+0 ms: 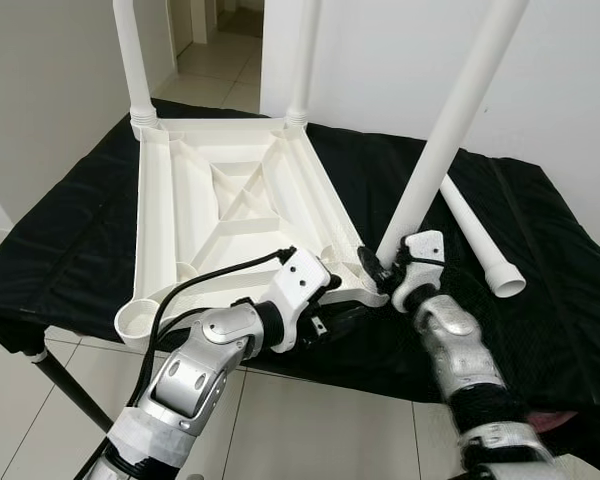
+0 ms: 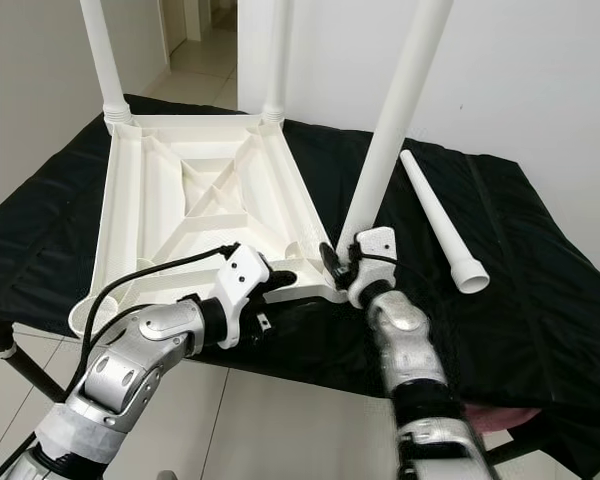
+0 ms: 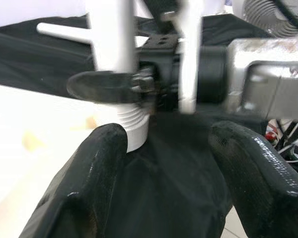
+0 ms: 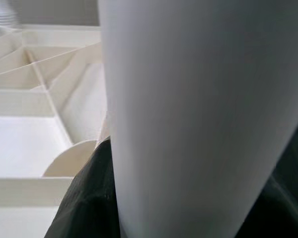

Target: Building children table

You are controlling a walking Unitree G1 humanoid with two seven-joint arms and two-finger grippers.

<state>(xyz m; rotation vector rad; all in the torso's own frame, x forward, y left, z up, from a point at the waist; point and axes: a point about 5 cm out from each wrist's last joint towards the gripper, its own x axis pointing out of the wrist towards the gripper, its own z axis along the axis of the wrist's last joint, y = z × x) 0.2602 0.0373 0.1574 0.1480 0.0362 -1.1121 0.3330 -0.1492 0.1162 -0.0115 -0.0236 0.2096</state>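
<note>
no readable text, labels or numbers

Black cloth (image 1: 70,250) drapes the work surface — pale tiled floor (image 1: 280,420) beneath.

A desk (image 1: 70,260) draped in a black cloth (image 1: 540,300) carries everything here, standing on a pale tiled floor (image 1: 280,420), with one dark leg (image 1: 70,390) showing under its near left corner. Lying directly on the cloth is an upturned white plastic tabletop (image 1: 230,210), its ribbed underside facing up, reaching from the far edge to the near edge. To its right, apart from it, a loose white leg (image 1: 480,240) lies flat on the cloth, wider end nearer the robot.
</note>
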